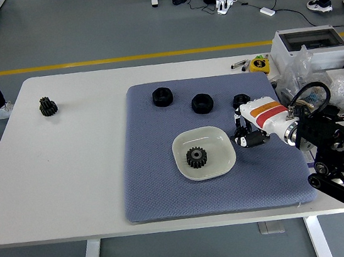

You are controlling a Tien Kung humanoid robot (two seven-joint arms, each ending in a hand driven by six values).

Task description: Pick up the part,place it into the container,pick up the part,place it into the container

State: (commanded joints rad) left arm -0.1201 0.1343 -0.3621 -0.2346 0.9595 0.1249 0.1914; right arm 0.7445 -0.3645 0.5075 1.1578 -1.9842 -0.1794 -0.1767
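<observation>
One gear [196,157] already lies in the shallow white container [221,138], so the first pick and place looks done and the second pick is the step in hand. The right hand [248,132] hovers over the blue mat [154,188], just right of the container's rim. Its dark fingers [244,139] are curled downward, and I cannot tell from this view whether they hold anything. The left hand is out of view.

Just beyond the fingers, partly hidden behind the hand, sits a small black nut-like part [240,99]. Further left of the fingers along the same row are two larger black parts, the middle part [201,103] and the far-left part [163,97]. Another gear [47,106] stands well apart on the bare tabletop [70,173], far to the fingers' left.

The container is the likeliest target. If the fingers do hold a part, the next move probably calls for carrying it back and left to the container, then lowering it there.
</observation>
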